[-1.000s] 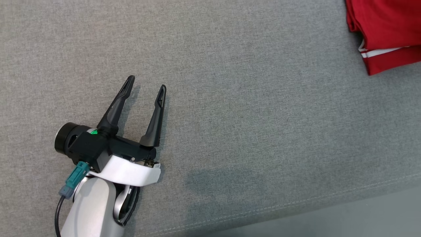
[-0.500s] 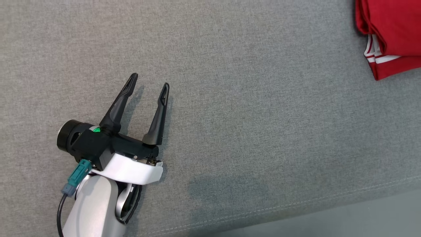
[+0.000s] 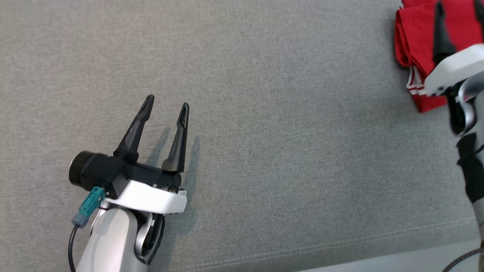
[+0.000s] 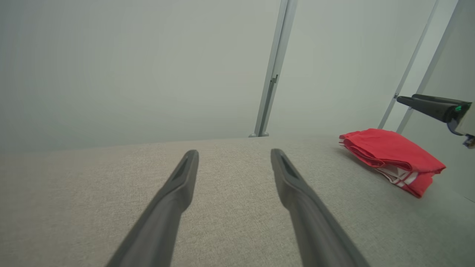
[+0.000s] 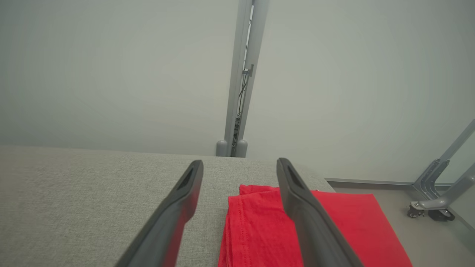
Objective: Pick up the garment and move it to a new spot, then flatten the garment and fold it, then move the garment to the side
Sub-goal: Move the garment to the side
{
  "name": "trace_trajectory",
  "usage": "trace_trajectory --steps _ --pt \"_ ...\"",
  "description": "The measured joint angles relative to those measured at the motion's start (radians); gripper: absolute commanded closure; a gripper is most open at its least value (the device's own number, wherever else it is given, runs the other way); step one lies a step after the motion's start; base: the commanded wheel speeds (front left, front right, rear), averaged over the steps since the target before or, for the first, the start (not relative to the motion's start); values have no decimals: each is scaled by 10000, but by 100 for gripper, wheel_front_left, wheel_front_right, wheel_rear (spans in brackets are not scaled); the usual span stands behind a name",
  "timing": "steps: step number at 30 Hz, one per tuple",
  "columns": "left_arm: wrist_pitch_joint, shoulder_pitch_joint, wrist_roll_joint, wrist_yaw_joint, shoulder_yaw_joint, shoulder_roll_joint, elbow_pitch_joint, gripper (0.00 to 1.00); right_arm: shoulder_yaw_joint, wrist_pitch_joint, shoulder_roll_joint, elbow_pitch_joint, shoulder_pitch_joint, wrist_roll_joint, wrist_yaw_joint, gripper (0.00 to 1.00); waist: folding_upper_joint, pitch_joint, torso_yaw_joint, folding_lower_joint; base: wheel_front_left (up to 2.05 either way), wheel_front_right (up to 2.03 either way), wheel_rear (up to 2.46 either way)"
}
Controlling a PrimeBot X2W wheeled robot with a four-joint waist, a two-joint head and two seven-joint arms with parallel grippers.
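Observation:
The red garment point(image 3: 414, 34) with white stripes lies folded at the far right of the grey cloth surface point(image 3: 287, 124). My right gripper point(image 3: 459, 3) hangs over it, open, its dark fingers point(image 3: 439, 34) apart and holding nothing. In the right wrist view the garment point(image 5: 259, 230) lies under the right gripper point(image 5: 239, 162), mostly beneath the right-hand finger. My left gripper point(image 3: 168, 101) is open at the lower left, far from the garment. The left wrist view shows the left gripper point(image 4: 233, 152) over bare cloth, the garment point(image 4: 389, 152) at its right and the right gripper point(image 4: 426, 103) above that.
The cloth surface's front edge with a stitched seam point(image 3: 340, 243) runs along the bottom, with floor beyond it. A grey metal post point(image 5: 241, 92) stands behind the far edge. A wheeled frame leg point(image 5: 430, 207) stands on the floor to the right.
My right arm has come into the head view over the garment with its fingers open. The head view has shifted a little. The left gripper stays open in much the same place.

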Motion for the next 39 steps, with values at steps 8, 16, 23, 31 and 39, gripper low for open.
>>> trace_trajectory --steps 8,16,23,31,39 --pt "2 552 -272 82 171 -35 201 0 1528 0 2 -1185 1470 1333 0 0 0 -991 300 0 0 0 0" --pt "2 1240 -445 222 343 -71 217 0 1762 0 169 -3143 3607 1567 0 0 0 -2018 667 0 0 0 0" --pt "2 1856 -800 508 487 -71 186 0 1168 0 658 -4665 5451 1292 0 0 1 -2747 1006 -1 0 0 0" --pt "2 2600 -968 832 650 -69 -107 0 930 0 984 -6194 7382 1315 -2 0 0 -3504 1497 0 0 0 0" --pt "2 3197 -947 832 775 -65 -416 0 813 0 1062 -7294 8659 1427 -2 0 0 -3940 1932 0 0 0 0"
